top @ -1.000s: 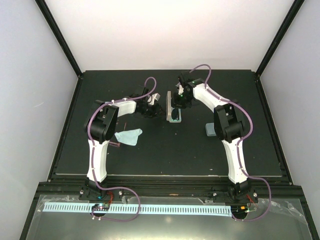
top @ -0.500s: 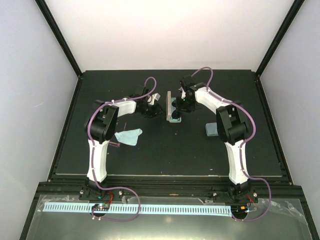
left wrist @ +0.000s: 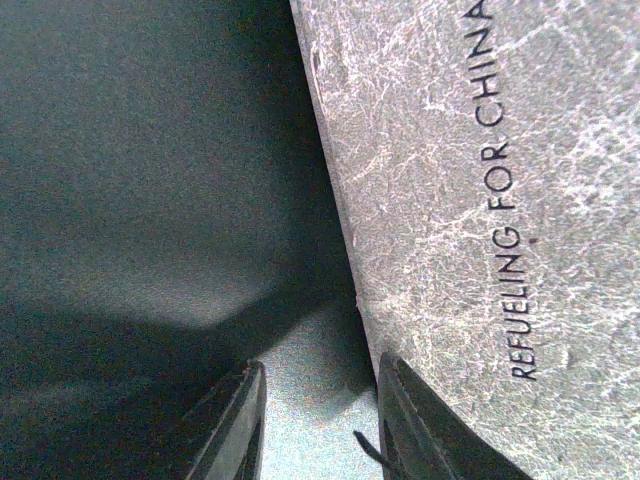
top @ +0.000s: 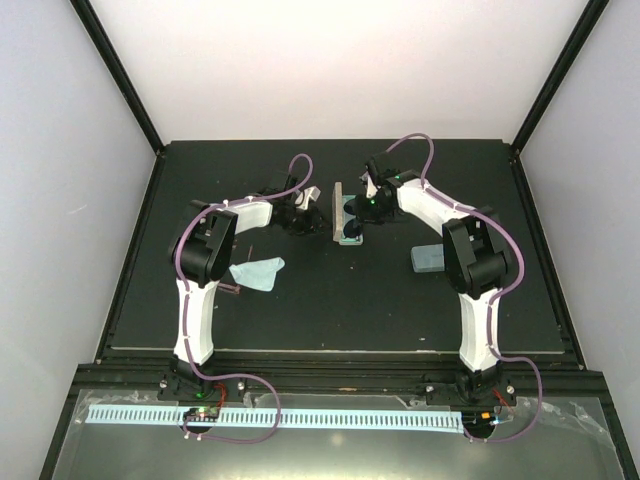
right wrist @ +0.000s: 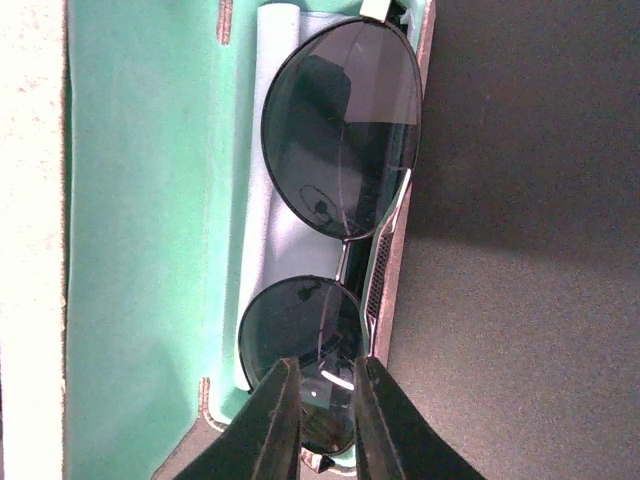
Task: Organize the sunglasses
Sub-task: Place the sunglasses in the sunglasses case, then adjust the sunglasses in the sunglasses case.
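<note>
Right claw [right wrist: 325, 368]: fingers a thin slit apart over the lower round lens of the black sunglasses [right wrist: 340, 130] — pinching or not, cannot tell. The glasses lie in the open case [right wrist: 150, 200], teal felt lining, on a folded pale blue cloth [right wrist: 258, 230]. Left claw [left wrist: 320, 365] is part-spread beside the lid [left wrist: 480, 200] — grey crackled leather, printed letters. Blue-grey case [top: 425, 260] lies to the right, well apart.

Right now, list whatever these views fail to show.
- Right wrist view: the right pincer covers part of the lower lens of the sunglasses; contact unclear.
- Left wrist view: the print on the case runs off the top edge; whether the left pincer grips it is unclear.
- Top view: the pink pair is too thin and small to trace.
</note>
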Available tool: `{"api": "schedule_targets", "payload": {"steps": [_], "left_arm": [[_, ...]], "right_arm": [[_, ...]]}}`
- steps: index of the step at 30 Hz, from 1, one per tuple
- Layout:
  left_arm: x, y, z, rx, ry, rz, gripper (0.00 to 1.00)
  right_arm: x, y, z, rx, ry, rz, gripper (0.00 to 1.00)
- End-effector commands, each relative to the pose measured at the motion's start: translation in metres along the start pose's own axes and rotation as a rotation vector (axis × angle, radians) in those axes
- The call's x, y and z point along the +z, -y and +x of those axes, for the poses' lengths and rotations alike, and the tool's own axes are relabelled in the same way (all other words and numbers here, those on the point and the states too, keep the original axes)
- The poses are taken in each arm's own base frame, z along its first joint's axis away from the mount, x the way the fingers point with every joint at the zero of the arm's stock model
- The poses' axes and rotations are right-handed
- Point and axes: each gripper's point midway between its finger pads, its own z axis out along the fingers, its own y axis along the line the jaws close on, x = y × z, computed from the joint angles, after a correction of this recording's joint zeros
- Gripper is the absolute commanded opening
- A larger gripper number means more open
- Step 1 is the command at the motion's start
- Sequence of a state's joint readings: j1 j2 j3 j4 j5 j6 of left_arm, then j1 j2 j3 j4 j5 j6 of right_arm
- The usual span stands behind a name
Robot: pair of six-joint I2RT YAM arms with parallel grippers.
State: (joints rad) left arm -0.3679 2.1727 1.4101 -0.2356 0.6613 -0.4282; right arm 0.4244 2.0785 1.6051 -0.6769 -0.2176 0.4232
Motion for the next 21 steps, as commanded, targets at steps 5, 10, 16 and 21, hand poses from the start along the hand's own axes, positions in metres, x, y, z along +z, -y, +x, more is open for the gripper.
{"api": "schedule_targets", "payload": {"steps": [5,10,16,21], "left_arm": [[0.004,-0.013,0.018,-0.058,-0.057,-0.061,0.32],[0.004,-0.014,0.018,-0.059,-0.058,-0.065,0.32],[0.005,-0.015,0.018,-0.060,-0.059,-0.066,0.32],[0.006,-0.016,0.019,-0.061,-0.062,-0.067,0.33]], "right_arm": [[0.006,0.006,-0.013,-0.036,0.023,0.026,0.17],[0.012,0.008,-0.015,-0.045,0.018,0.038,0.17],[0.018,0.010,-0.016,-0.050,0.006,0.047,0.16],[0.021,0.007,-0.016,-0.057,-0.003,0.024,0.13]]}}
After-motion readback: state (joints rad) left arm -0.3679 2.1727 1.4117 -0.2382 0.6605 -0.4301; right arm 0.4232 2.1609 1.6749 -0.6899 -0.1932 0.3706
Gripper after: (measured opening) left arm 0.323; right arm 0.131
